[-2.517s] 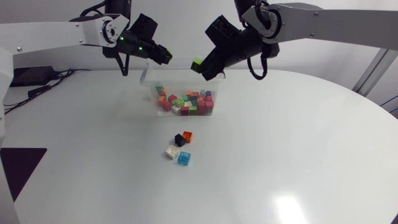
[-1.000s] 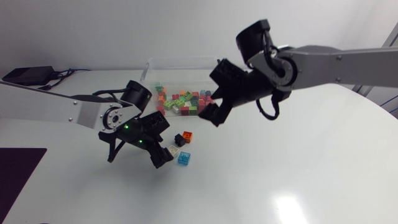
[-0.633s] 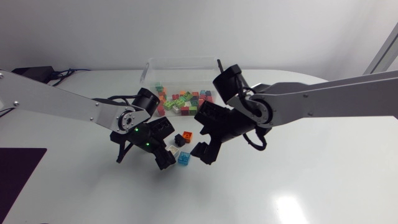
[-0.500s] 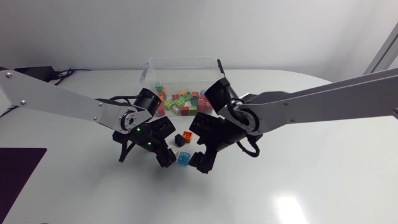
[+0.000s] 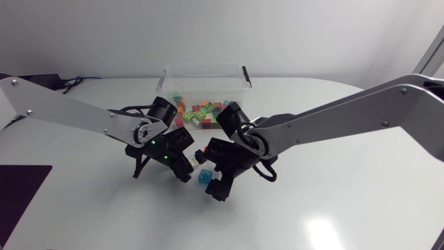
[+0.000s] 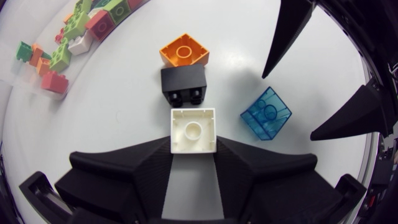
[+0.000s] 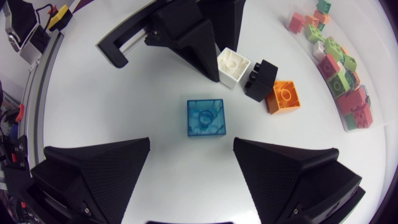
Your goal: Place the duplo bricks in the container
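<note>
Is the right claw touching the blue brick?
Apart. The right wrist view shows bare table between the blue brick and each finger of the open right claw.

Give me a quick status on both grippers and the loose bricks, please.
Left gripper shut on white brick. Right gripper open, blue brick ahead, untouched. Loose alongside: black brick, orange brick.

Bright, even overhead light. Head view: white tabletop (image 5: 347,180) w/ a soft glare patch near its front edge; faint, diffuse shadows under left arm (image 5: 69,111) & right arm (image 5: 333,121). Wrist views: heavy fisheye bend at edges, dark corners. White brick (image 6: 193,129) nearly blends into tabletop; clear blue brick (image 7: 206,117) shows small highlights.
</note>
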{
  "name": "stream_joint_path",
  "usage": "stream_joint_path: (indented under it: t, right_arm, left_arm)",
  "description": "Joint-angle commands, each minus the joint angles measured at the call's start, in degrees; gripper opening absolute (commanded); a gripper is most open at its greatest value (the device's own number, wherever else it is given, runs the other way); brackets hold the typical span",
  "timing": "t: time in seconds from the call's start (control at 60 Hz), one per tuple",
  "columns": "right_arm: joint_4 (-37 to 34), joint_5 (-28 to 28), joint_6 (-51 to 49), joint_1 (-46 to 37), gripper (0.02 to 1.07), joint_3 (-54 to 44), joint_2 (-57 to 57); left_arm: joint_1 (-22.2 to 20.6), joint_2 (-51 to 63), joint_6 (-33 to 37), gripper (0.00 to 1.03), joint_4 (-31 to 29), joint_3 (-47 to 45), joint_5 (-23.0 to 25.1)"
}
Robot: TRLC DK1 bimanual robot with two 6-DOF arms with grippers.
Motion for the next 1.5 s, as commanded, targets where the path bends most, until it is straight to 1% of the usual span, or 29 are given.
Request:
stream_joint_path:
  t: [0.0,0.067,0.117,0.15,0.183,0.2,0.333,0.383,0.567,0.667,0.883,1.083,1.283,1.483]
  right_arm:
    - [0.77,0.42,0.31,0.62,0.96,3.00,2.79]
    - [0.68,0.42,0.22,0.62,0.94,4.50,4.11]
    - [0.51,0.33,0.13,0.88,0.89,5.64,5.25]
    - [0.42,0.33,0.04,1.14,0.83,6.25,6.04]
    - [0.33,0.42,-0.05,1.32,0.77,6.61,6.57]
    - [0.24,0.60,-0.13,1.58,0.71,6.87,7.01]
    - [-0.72,0.69,-0.92,2.20,0.37,7.49,8.15]
    - [-1.34,0.77,-1.10,2.20,0.25,7.57,7.98]
    - [-3.19,1.39,-1.10,1.23,0.25,7.57,3.84]
    - [-4.15,1.30,-1.10,-0.35,0.25,8.01,0.68]
    - [-7.58,1.04,-1.01,-5.10,0.25,12.67,-5.56]
    - [-8.46,0.25,0.57,-8.79,0.25,18.91,-6.35]
    - [-7.58,-0.98,3.82,-11.87,0.25,27.17,-3.89]
    - [-6.97,-1.60,7.07,-14.33,0.25,36.93,1.38]
  left_arm:
    - [0.86,-1.04,1.62,0.34,-1.14,-1.33,-0.73]
    - [0.86,-1.57,1.89,0.34,-1.14,-1.94,-0.73]
    - [0.86,-2.09,1.98,0.34,-1.23,-2.29,-0.73]
    - [0.86,-2.53,2.06,0.34,-1.31,-2.47,-0.73]
    - [0.86,-3.15,2.15,0.34,-1.49,-2.65,-0.73]
    - [0.94,-3.50,2.15,0.34,-1.58,-2.65,-0.73]
    - [2.70,-9.13,2.15,0.34,-4.30,-1.42,-0.73]
    - [3.41,-11.41,2.24,0.34,-5.97,-0.27,-0.65]
    - [5.69,-15.81,2.85,0.34,-11.77,6.93,0.58]
    - [6.13,-15.81,2.85,0.34,-12.92,9.92,0.94]
    - [7.27,-12.82,1.54,0.34,-13.00,17.66,1.90]
    - [8.50,-8.25,-1.54,0.34,-12.21,26.27,3.22]
    - [9.03,-2.01,-4.09,0.34,-10.28,34.27,3.31]
    - [9.56,4.85,-7.08,0.35,-10.10,44.11,3.57]
